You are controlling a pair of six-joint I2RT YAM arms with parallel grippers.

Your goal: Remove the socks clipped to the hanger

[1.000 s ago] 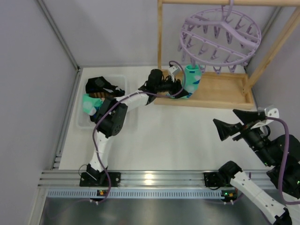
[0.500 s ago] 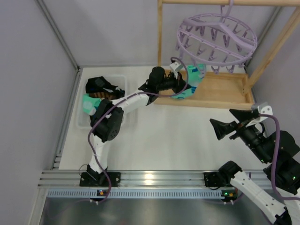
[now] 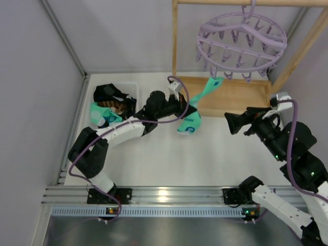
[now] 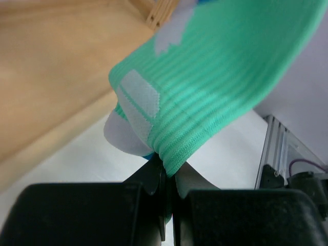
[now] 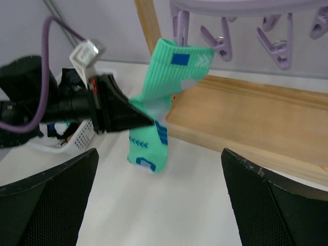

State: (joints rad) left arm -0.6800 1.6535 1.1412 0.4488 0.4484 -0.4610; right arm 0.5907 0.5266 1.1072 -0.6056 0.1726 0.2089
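Note:
The pale-purple round hanger (image 3: 241, 43) hangs from the wooden rack at the top right. A mint-green sock (image 3: 197, 102) with blue marks stretches from one of its clips (image 5: 179, 28) down and left to my left gripper (image 3: 185, 108). The left gripper is shut on the sock's middle, and the toe end dangles below it. The left wrist view shows the ribbed green fabric (image 4: 215, 77) pinched between the fingertips (image 4: 154, 177). My right gripper (image 3: 236, 123) is open and empty, to the right of the sock and below the hanger. In its wrist view the sock (image 5: 154, 138) hangs ahead of it.
A white bin (image 3: 130, 88) at the left holds a black sock (image 3: 107, 92) and a mint-green one (image 3: 100, 114). The wooden rack's base tray (image 3: 241, 100) lies under the hanger, with upright posts (image 3: 175, 36) at its corners. Grey walls stand at the left and back.
My left gripper has pulled the sock left and toward me, stretching it out from the clip. The right arm has shifted slightly left toward the sock. The hanger has swayed.

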